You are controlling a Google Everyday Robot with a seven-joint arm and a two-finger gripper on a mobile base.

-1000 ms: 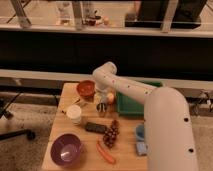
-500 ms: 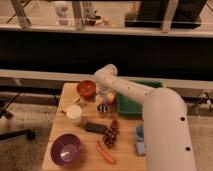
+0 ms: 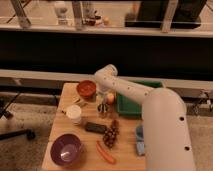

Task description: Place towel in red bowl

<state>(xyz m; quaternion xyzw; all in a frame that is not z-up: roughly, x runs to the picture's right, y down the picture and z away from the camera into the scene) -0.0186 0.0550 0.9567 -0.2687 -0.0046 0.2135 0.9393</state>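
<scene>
The red bowl (image 3: 86,88) stands at the back left of the wooden table (image 3: 60,125). A light blue towel (image 3: 140,140) lies at the table's front right edge, partly hidden behind my white arm. My gripper (image 3: 103,106) hangs low over the table's back part, just right of and in front of the red bowl and far from the towel. Nothing of the towel shows at the gripper.
A green tray (image 3: 134,102) sits at the back right. An orange fruit (image 3: 111,98) lies beside the gripper. A white cup (image 3: 74,114), a black flat object (image 3: 95,127), grapes (image 3: 111,134), a carrot (image 3: 105,152) and a purple bowl (image 3: 66,149) fill the front.
</scene>
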